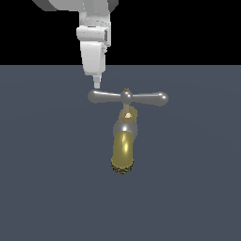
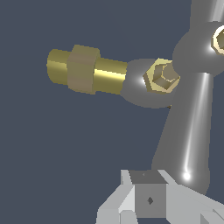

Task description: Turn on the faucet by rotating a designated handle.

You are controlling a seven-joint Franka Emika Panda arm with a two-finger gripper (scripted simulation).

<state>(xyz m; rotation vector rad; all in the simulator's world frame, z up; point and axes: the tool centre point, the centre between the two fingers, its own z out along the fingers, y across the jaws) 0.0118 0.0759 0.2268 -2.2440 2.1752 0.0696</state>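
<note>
On the dark grey floor (image 1: 47,188), near the middle of the exterior view, the faucet (image 1: 124,150) is seen: a brass-yellow curved spout with a rough dark-gold rim at its mouth, a grey collar above it, and a small brass nut under the hub.

Handle (image 1: 127,98): a silver-grey crossbar with a central ball hub and two bulbous ends, laid level across the top of the faucet and wider than the spout.

Gripper (image 1: 96,84): white, hung from the arm at the upper part of the exterior view, its tip brought down onto the bulbous end of the handle at the exterior view's left. Tip and handle end appear to be touching or just apart; which cannot be told.

Wrist view: the gripper (image 2: 150,199) is shown as pale grey blocks, with the handle (image 2: 188,144) running close alongside and a bright highlight on its rounded end. The brass faucet (image 2: 87,70) lies well beyond.

Fingers: only one narrow tip is made out in the exterior view, and the spread cannot be told. Nothing is seen clamped between them.
</note>
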